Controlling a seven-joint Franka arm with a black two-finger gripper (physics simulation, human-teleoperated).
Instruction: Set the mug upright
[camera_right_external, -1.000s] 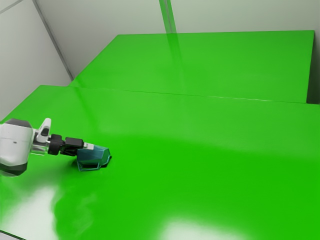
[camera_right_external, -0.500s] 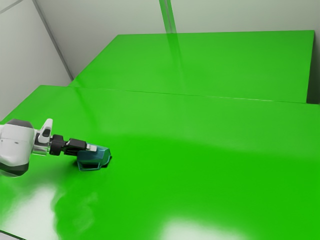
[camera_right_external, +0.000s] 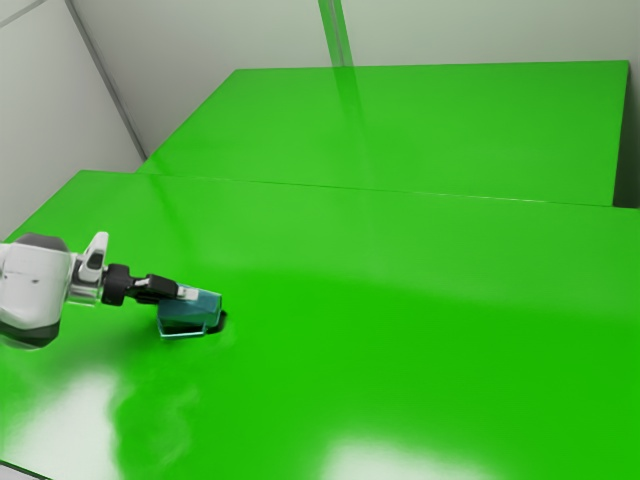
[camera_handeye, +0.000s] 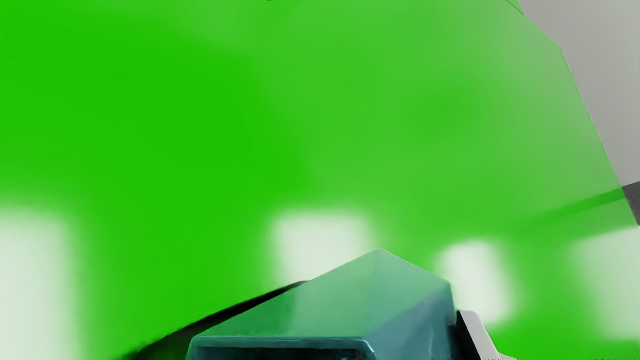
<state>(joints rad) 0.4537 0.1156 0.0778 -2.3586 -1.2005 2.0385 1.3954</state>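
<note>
The end effector looks closed on the mug, which is tipped on its side, handle low, at the counter; best to keep the grip firm, turn it slowly with the handle clear, and seat the base flat before releasing.

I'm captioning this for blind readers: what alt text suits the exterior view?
A robot arm's black tool is at a teal mug tipped on its side, handle lowermost, above a glossy green table.

glossy green table, pale glare, dark shadow beside teal mug
</note>
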